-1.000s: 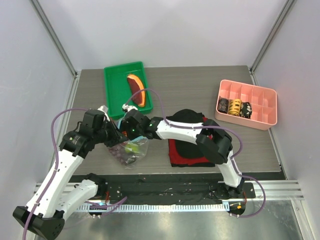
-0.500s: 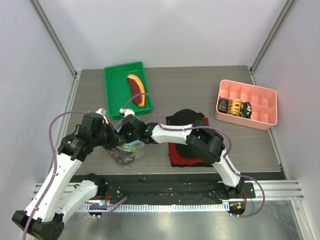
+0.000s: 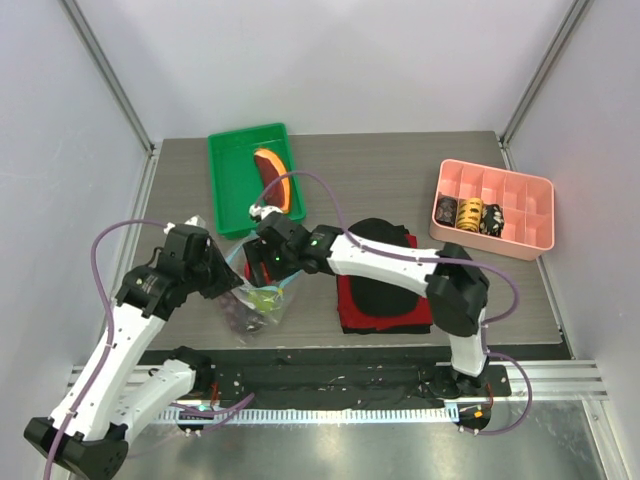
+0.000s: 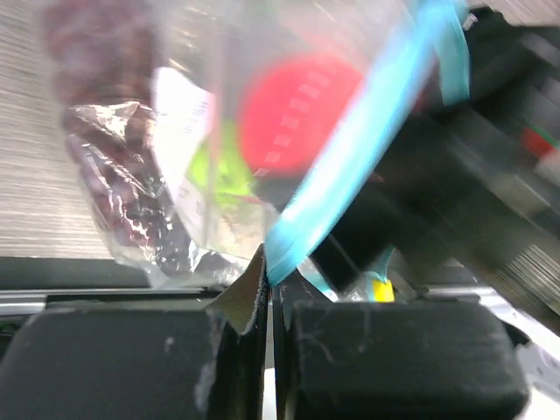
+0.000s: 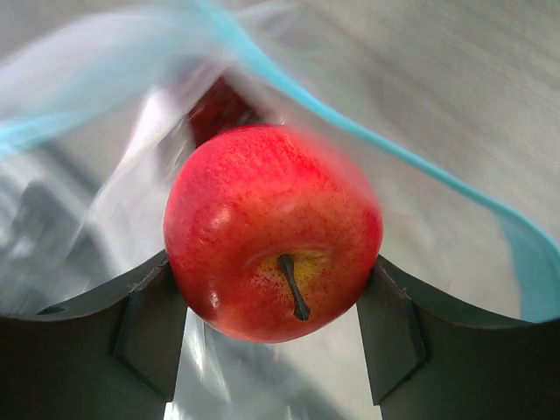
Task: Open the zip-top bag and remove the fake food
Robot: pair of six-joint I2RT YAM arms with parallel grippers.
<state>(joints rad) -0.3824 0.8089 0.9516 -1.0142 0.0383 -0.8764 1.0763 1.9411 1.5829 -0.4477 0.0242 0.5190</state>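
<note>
At the near-left of the table, inside the bag mouth, the right gripper [image 5: 273, 293] was clamped on the apple [image 5: 273, 232]. One finger sat at 9 o'clock and one at 3 o'clock, with the stem facing the wrist camera. The teal zip strip [image 5: 525, 271] swept round the apple from about 11 to 4 o'clock, so the apple looked to be at the mouth, not clear of it.

The left gripper [image 4: 271, 302] sat just beside, at roughly 9 o'clock of the right one in the top view. Its jaws were pressed together, pinching the rim of the zip-top bag [image 3: 258, 305] at the zip strip.

The bag's long axis ran from the mouth at 12 o'clock down to the closed end at 6 o'clock. The grape bunch [image 4: 96, 166] and green piece [image 4: 223, 162] lay deeper in, toward 6 o'clock.

The right arm had the apple, so the exit was likely back toward 12 o'clock, out of the mouth along the bag's axis, while the left pinch anchored the rim.

The green tray [image 3: 232, 180] lay at 12 o'clock of the right gripper, near it. The melon slice [image 3: 278, 180] was already in the tray.

A dark cloth [image 3: 370, 300] lay at 3 o'clock, and the pink divided box [image 3: 490, 243] was further out at 2 o'clock, well apart.
</note>
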